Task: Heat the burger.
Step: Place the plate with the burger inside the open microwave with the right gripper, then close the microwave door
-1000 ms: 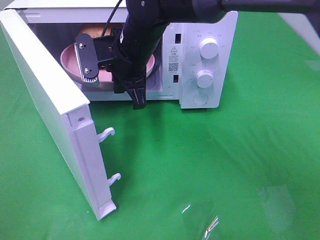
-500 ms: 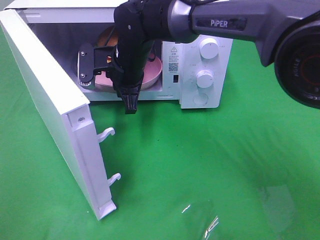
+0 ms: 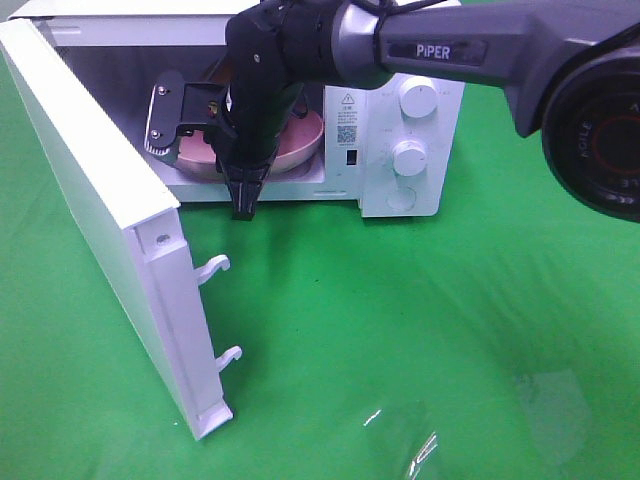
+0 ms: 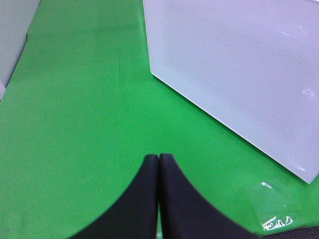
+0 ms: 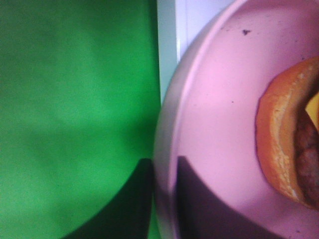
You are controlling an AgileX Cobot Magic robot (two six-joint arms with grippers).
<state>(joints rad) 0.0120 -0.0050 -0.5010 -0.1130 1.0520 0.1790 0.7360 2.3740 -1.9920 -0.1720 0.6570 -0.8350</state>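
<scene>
Right gripper [image 5: 163,164] has narrow jaws around the plate [image 5: 214,99] rim, grip unclear; burger [image 5: 279,139] is in the microwave [image 3: 375,190], so closing the door [image 3: 90,200] and heating seem left.

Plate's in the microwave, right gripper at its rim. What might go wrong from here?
The right gripper straddles the rim of the plate; backing out before it opens fully may drag the plate and burger outward. The plate seems to sit at the front edge of the microwave, so the door might hit it when closing.
</scene>
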